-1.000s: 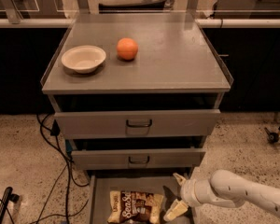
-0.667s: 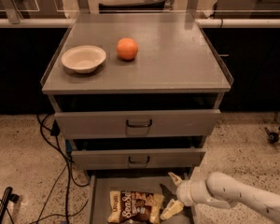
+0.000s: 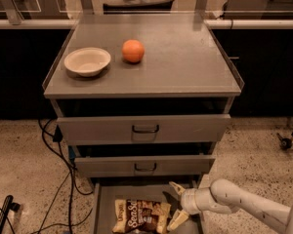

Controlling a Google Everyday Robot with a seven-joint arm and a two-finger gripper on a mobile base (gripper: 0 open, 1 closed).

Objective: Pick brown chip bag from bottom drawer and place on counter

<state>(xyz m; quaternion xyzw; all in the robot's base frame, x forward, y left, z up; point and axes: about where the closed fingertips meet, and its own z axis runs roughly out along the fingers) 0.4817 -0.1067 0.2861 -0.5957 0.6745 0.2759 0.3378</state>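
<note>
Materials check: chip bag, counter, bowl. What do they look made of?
Brown chip bag: likely thin plastic film; crinkled, printed, faint sheen. Counter: sheet metal, matte grey; flat top, low raised side rims. Bowl: cream, matte; paper, plastic or ceramic, can't tell. Gripper, jaws open, sits at the bag's right end over the bottom drawer.
</note>
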